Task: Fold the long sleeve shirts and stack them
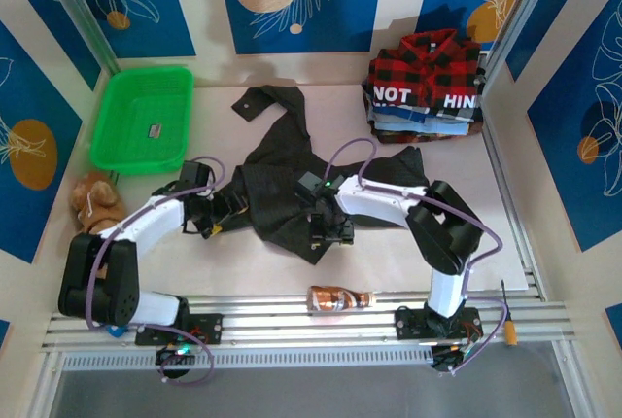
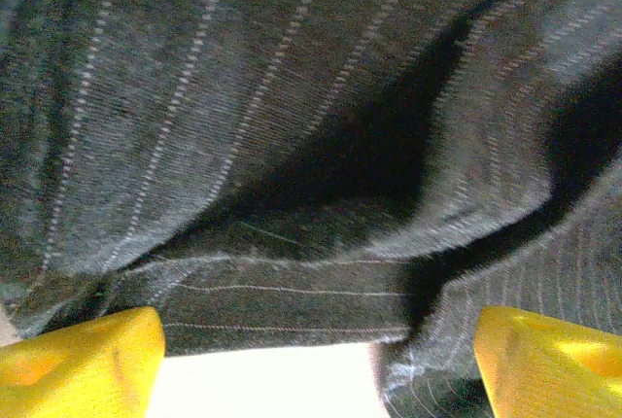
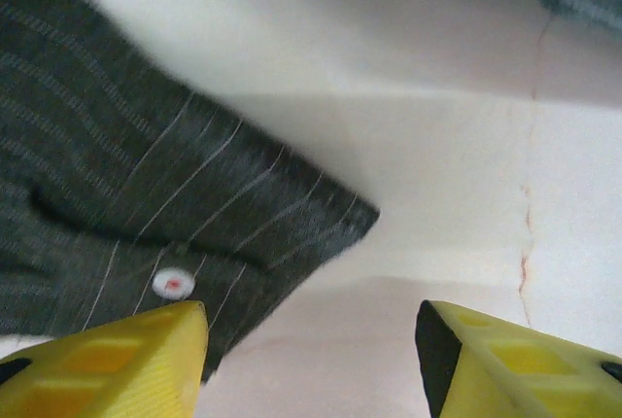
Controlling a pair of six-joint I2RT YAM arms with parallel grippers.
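Note:
A dark charcoal pinstriped shirt [image 1: 282, 185] lies crumpled mid-table, one sleeve trailing toward the back. My left gripper [image 1: 216, 212] is at its left edge; the left wrist view has the striped cloth [image 2: 292, 146] close above my open yellow fingers [image 2: 83, 360], its hem lying between them. My right gripper [image 1: 326, 228] is at the shirt's front corner, open; that corner [image 3: 243, 233] with a white button [image 3: 173, 283] lies beside the left finger [image 3: 117, 365], bare table between the fingers. A red-and-black plaid shirt [image 1: 428, 63] tops a folded stack at the back right.
A green plastic basket [image 1: 141, 117] stands at the back left. A brown stuffed toy [image 1: 95, 199] lies near the left arm. A brown bottle [image 1: 340, 297] lies on the front rail. Folded clothes sit under the plaid shirt with white lettering.

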